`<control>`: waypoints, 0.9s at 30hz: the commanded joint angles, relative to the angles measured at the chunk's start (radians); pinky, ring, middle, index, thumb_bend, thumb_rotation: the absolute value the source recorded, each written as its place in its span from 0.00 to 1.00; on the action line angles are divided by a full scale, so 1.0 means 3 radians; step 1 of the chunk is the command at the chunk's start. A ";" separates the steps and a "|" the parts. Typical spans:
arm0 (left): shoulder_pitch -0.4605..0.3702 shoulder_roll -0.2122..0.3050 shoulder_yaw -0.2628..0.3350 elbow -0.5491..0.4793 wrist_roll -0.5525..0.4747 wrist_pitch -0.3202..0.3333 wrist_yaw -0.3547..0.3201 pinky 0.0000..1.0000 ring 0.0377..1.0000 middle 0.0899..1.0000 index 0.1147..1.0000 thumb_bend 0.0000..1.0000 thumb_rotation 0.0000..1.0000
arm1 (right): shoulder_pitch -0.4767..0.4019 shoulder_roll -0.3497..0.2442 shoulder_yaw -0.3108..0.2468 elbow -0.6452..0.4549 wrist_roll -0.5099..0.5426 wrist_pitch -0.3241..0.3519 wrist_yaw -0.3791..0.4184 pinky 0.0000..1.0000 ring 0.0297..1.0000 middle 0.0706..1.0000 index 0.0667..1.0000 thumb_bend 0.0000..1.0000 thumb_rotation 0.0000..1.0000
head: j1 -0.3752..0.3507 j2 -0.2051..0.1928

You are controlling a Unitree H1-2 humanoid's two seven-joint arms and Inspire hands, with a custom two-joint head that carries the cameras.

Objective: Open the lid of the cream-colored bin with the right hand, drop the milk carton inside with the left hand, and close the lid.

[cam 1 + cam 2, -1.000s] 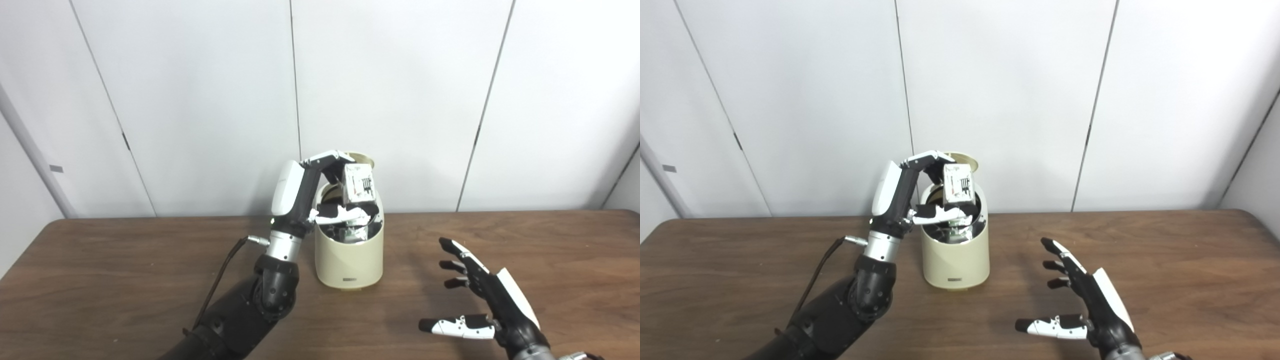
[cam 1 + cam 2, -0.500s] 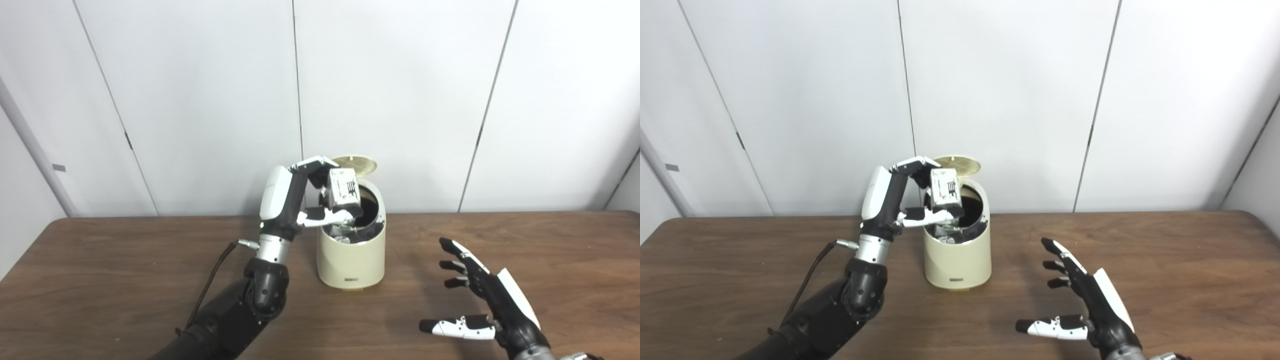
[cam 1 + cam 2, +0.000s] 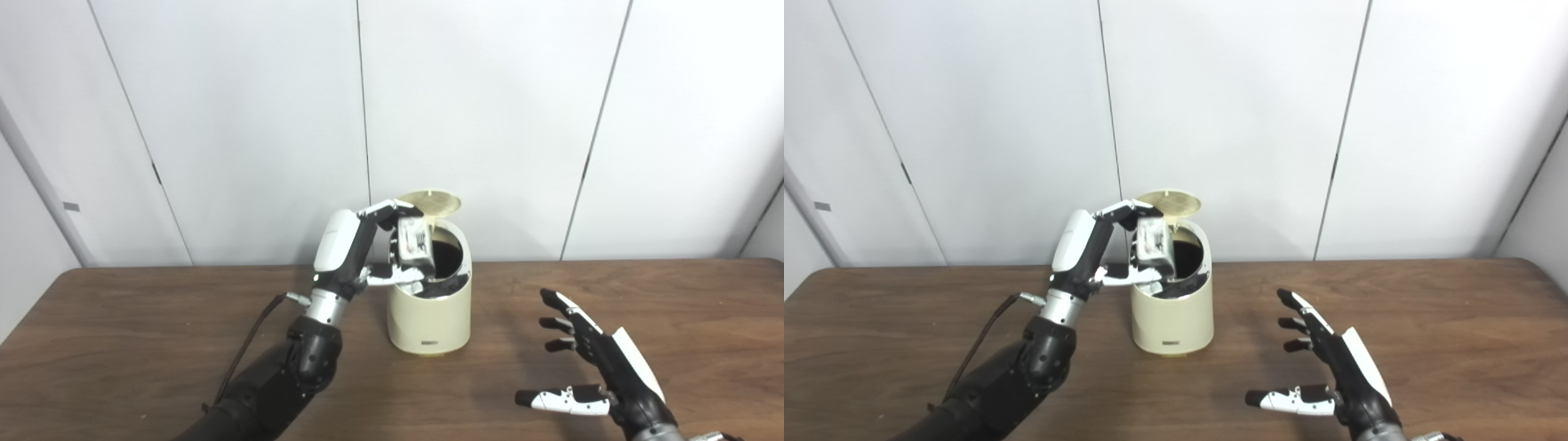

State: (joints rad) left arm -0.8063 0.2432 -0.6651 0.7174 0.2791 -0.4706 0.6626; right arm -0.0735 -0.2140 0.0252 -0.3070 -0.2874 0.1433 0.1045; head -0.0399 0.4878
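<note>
A cream-colored bin point(image 3: 430, 318) stands on the wooden table near the back wall, its round lid point(image 3: 431, 204) tipped up behind a dark mouth. My left hand point(image 3: 367, 254) is shut on the milk carton point(image 3: 413, 244), a small white box with grey print, held tilted over the left side of the bin's rim, its lower end at the opening. My right hand point(image 3: 597, 376) hovers open above the table to the right of the bin and nearer to me, fingers spread and touching nothing.
The brown wooden table point(image 3: 122, 343) stretches to both sides. White wall panels point(image 3: 490, 122) rise just behind the bin. A black cable point(image 3: 245, 355) runs along my left forearm.
My left hand with the carton has shifted left from over the bin's centre to its left rim, tilting the carton. The lid now shows fully. The right hand has barely moved.
</note>
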 commanded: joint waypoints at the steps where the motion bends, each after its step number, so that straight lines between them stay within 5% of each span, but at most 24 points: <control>1: -0.0083 0.0018 0.0085 -0.0111 0.0007 0.0002 -0.0061 0.64 0.72 0.72 0.67 0.92 0.26 | -0.0066 -0.0021 -0.0021 -0.0121 0.0029 -0.0096 -0.0026 0.66 0.82 0.92 0.90 0.72 0.15 | -0.0001 0.0000; 18: 0.0025 0.0020 0.0257 -0.0378 0.0016 0.0002 -0.0227 0.64 0.72 0.74 0.69 0.93 0.32 | -0.0073 0.0016 0.0006 -0.0109 -0.0005 -0.0065 -0.0037 0.68 0.82 0.92 0.90 0.73 0.15 | 0.0046 -0.0016; 23: 0.0113 0.0018 0.0366 -0.0562 -0.0166 0.0002 -0.0326 0.54 0.65 0.69 0.66 0.86 0.29 | -0.0071 0.0020 0.0005 -0.0116 -0.0001 -0.0059 -0.0034 0.67 0.82 0.92 0.90 0.72 0.14 | 0.0070 -0.0021; 27: 0.0250 0.0040 0.0566 -0.0887 -0.0417 0.0002 -0.0527 0.43 0.53 0.58 0.59 0.76 0.17 | -0.0076 0.0010 -0.0006 -0.0078 0.0017 -0.0080 -0.0035 0.68 0.82 0.92 0.90 0.73 0.14 | 0.0096 -0.0026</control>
State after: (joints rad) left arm -0.7058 0.2425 -0.5263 0.5113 0.1800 -0.4585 0.5175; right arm -0.0739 -0.2063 0.0306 -0.3067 -0.2892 0.1452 0.1045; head -0.0108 0.4786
